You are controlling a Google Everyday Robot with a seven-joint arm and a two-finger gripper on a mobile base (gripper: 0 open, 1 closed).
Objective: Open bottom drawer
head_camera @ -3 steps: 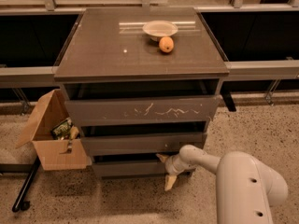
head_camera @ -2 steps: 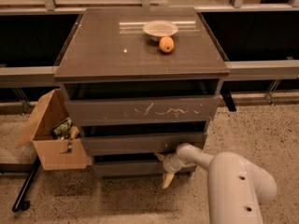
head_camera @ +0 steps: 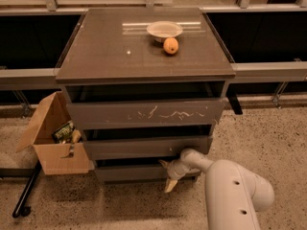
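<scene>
Bottom drawer [head_camera: 129, 173] found lowest in cabinet [head_camera: 105, 51], barely pulled out. Gripper [head_camera: 167, 174] placed at cabinet's lower front, right of centre, fingers spread over drawer front. Top lip best hooked firmly; pull best kept straight, level, away from cabinet.

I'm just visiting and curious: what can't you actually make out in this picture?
Camera view:
- Inside of the bottom drawer: dark shadow under the middle drawer.
- Where the gripper, at that drawer's front, touches it: hidden behind the gripper itself.
- What the cardboard box holds: too small.
</scene>
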